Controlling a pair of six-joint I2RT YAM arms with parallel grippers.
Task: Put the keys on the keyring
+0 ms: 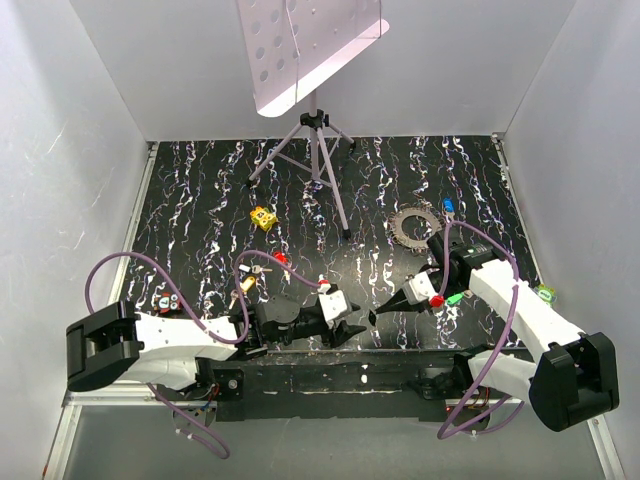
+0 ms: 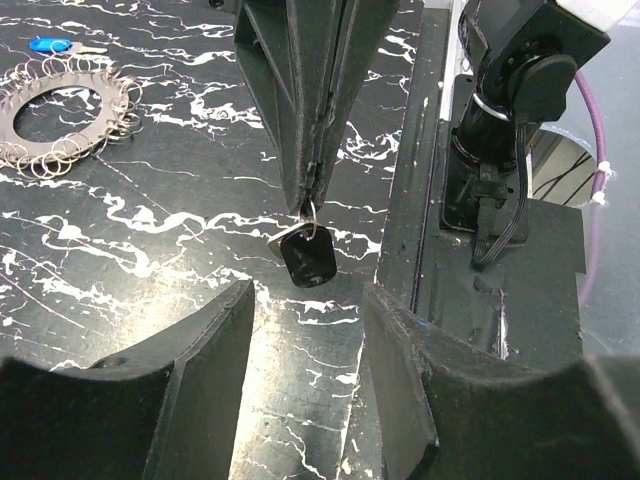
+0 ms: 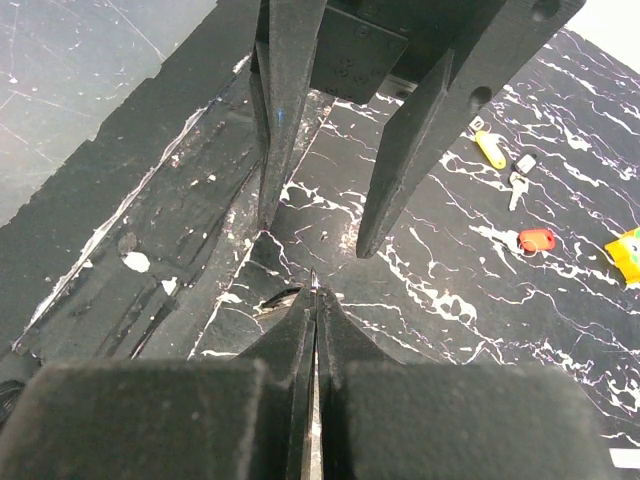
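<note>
Black marbled tabletop (image 1: 200, 200), left claw (image 3: 315, 238) agape, right claw (image 2: 310, 195) tight on black key (image 2: 308, 258).

The tabletop (image 1: 200, 200) before me is black with white marbled streaks, closed in by plain white walls (image 1: 60, 150) on three sides. A slim metal tripod (image 1: 314, 120) stands towards the back, carrying a tilted white panel (image 1: 300, 50) punched with round holes. Left of the tripod's front leg, apart from it, lies a chunky yellow block (image 1: 263, 217) with dark spots. A small green-and-white item (image 1: 546, 292) sits at the right edge.
</note>
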